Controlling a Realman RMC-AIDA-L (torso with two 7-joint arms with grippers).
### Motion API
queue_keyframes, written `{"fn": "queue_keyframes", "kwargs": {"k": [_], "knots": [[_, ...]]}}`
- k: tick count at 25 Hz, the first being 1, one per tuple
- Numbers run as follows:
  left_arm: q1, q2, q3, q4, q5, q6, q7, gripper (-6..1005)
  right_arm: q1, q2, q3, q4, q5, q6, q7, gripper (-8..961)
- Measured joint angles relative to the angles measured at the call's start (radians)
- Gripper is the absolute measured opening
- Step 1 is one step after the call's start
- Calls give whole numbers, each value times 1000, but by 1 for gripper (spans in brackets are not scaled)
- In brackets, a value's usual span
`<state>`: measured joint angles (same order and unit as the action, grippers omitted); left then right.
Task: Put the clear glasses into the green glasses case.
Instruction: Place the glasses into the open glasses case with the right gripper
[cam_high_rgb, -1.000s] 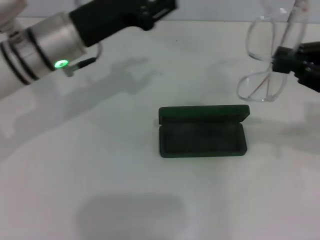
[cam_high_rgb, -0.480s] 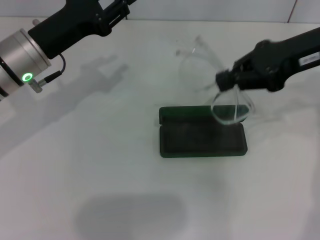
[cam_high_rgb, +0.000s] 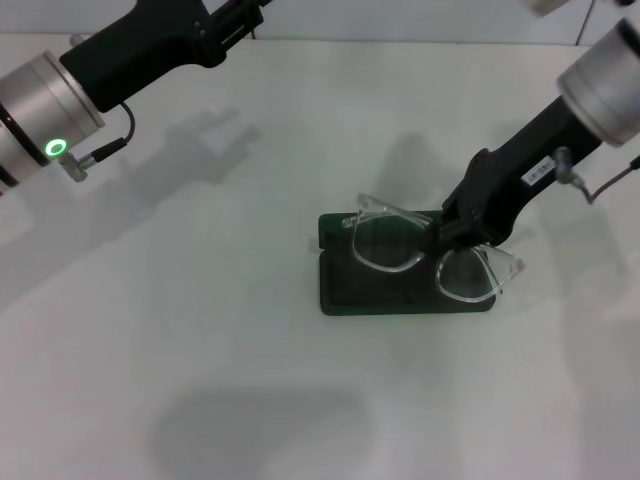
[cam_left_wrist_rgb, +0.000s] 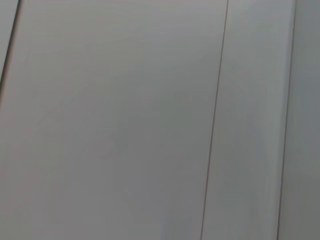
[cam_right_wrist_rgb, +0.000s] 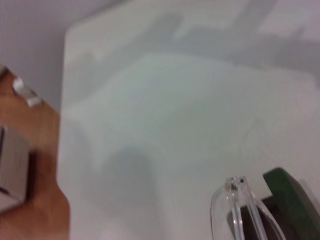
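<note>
The green glasses case (cam_high_rgb: 340, 290) lies open in the middle of the white table, lid hinged back on its far side. Just over it hang the clear glasses (cam_high_rgb: 385, 247), one lens above the case's middle, the other above its right end. My right gripper (cam_high_rgb: 440, 240) is shut on them near the bridge, its black arm coming in from the upper right. In the right wrist view a clear arm of the glasses (cam_right_wrist_rgb: 235, 210) and a corner of the case (cam_right_wrist_rgb: 290, 200) show. My left gripper (cam_high_rgb: 235, 15) is raised at the far left, away from the case.
The white table (cam_high_rgb: 200, 330) spreads all around the case. In the right wrist view the table's edge (cam_right_wrist_rgb: 64, 100) shows with a brown floor beyond it. The left wrist view holds only a plain grey wall (cam_left_wrist_rgb: 150, 120).
My right arm carried the glasses from high at the far right down and leftward onto the open case. The left arm drew back toward the far left.
</note>
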<state>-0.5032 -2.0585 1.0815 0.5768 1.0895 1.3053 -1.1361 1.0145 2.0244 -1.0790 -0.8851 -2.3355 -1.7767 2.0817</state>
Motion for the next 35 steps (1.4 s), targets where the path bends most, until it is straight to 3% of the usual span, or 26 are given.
{"fn": "queue_keyframes", "kwargs": {"k": [5, 11, 35], "knots": [[1, 2, -3, 0, 15, 0, -6, 509, 5, -1, -163, -43, -4, 79, 17, 59], [2, 4, -4, 0, 19, 0, -7, 510, 2, -2, -286, -97, -12, 115, 16, 59], [1, 0, -5, 8, 21, 0, 4, 511, -5, 3, -577, -111, -2, 287, 94, 59]]}}
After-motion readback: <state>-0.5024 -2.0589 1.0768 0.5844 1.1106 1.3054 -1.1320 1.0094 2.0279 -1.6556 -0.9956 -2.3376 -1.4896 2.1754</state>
